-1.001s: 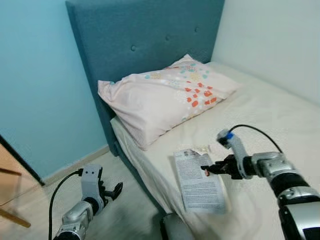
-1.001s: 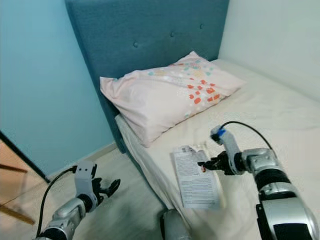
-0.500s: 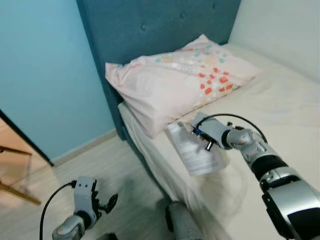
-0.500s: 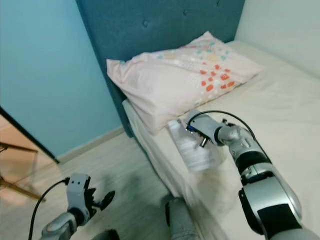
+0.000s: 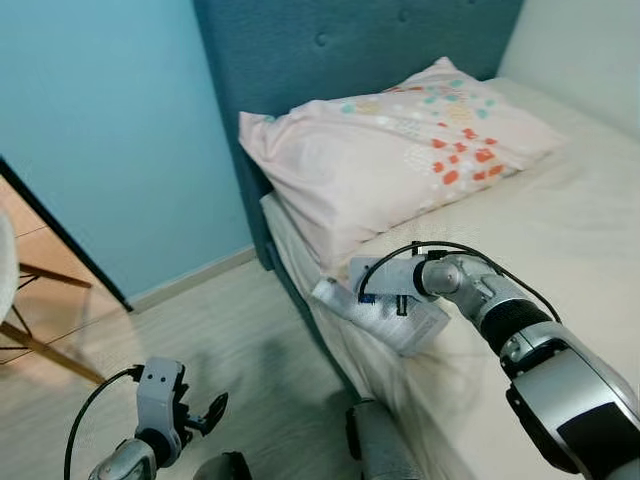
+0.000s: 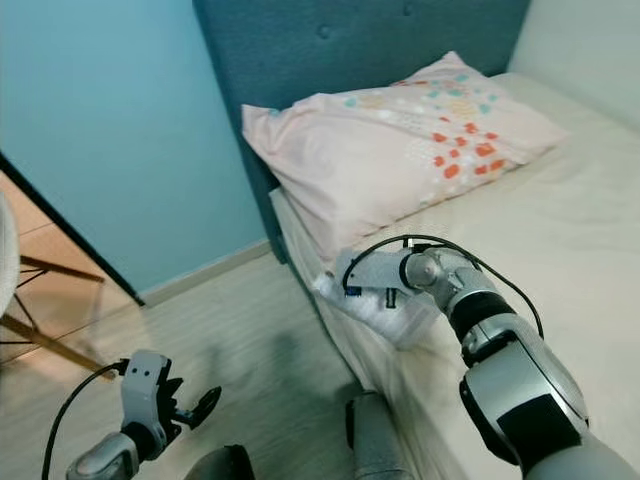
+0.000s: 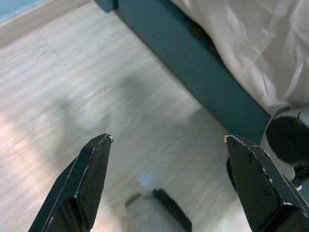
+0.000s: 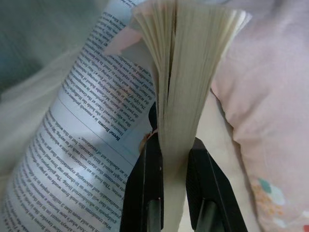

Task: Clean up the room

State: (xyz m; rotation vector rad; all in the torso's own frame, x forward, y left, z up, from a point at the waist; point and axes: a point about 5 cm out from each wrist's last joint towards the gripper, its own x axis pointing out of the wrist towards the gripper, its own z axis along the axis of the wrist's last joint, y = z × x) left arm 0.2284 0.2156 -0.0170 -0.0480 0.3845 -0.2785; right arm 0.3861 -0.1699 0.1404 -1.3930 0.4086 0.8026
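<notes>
Right wrist view: right tool (image 8: 171, 145) clamped on book (image 8: 186, 72).

The book (image 8: 91, 96) shows printed lines (mostly too blurred), with a bold credit "Brené Brown"

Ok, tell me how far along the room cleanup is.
Done: the book is still on the bed, clamped between the right gripper's fingers and held at the mattress edge near the pillow. In hand: moving it on the bed. Left: putting it somewhere; no destination is visible. The left gripper hangs open over the floor.
</notes>
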